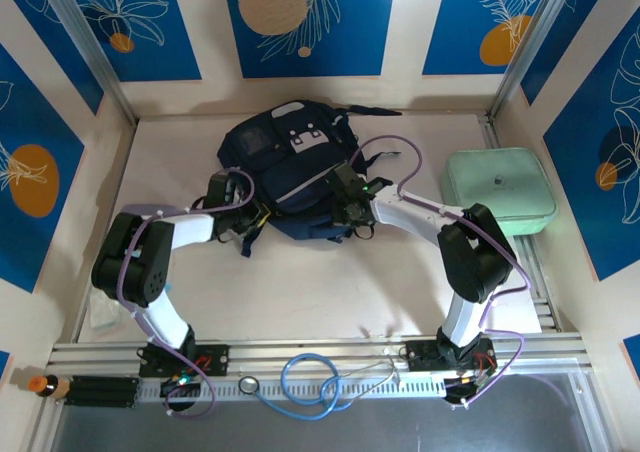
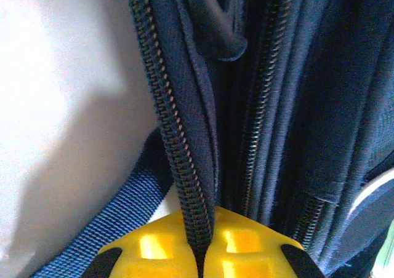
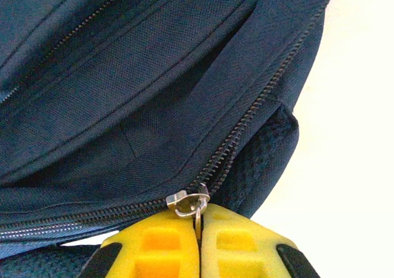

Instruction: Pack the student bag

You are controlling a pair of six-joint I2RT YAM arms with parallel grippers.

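Observation:
The student bag, dark navy with light grey patches and a pale stripe, lies at the back middle of the table. My left gripper is at its lower left edge. In the left wrist view the yellow fingers are shut on a strip of the bag's zipper edge. My right gripper is at the bag's lower right edge. Its yellow fingers are shut on the metal zipper pull, where the closed zipper run splits into an open one.
A mint-green rounded case sits at the right, close to the right arm's elbow. A blue strap of the bag lies on the white table under the left gripper. Blue cable and a stethoscope-like item lie on the front rail.

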